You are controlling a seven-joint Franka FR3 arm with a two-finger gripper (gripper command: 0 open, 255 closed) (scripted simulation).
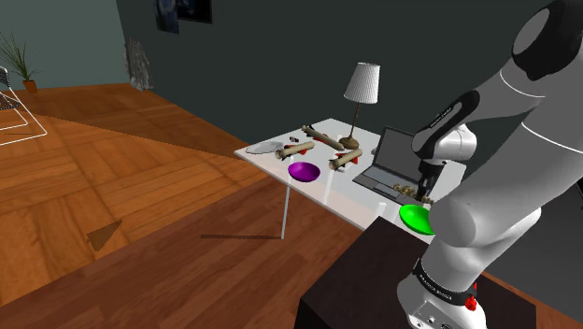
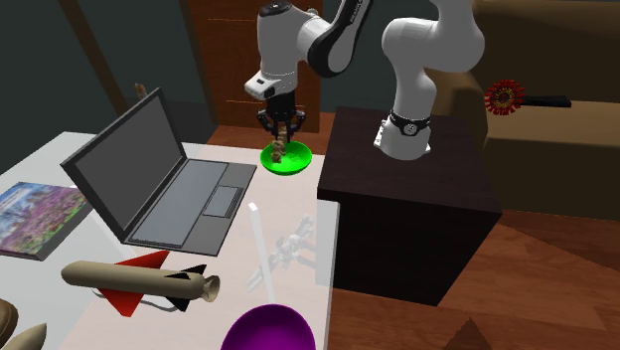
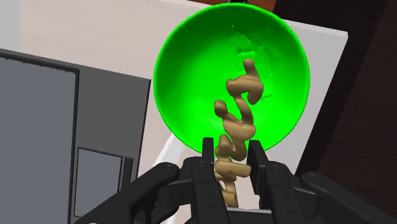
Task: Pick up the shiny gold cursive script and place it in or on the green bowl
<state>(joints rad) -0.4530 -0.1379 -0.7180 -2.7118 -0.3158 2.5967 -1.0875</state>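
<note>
The gold cursive script (image 3: 236, 121) hangs upright between my fingers, its lower end reaching down over the inside of the green bowl (image 3: 191, 76). My black gripper (image 3: 232, 156) is shut on the script's upper part. In the second exterior view the gripper (image 2: 282, 129) stands right above the green bowl (image 2: 298, 159) with the script (image 2: 281, 146) dangling into it. From the shoulder camera the gripper (image 1: 425, 193) hovers over the bowl (image 1: 414, 221), which sits at the table's near corner by the stand.
An open grey laptop (image 2: 169, 184) lies right beside the bowl. Further along the table are a toy rocket (image 2: 139, 283), a purple bowl (image 2: 268, 333), a book (image 2: 35, 219) and a lamp (image 1: 361, 89). The dark stand (image 2: 407, 199) adjoins the table's edge.
</note>
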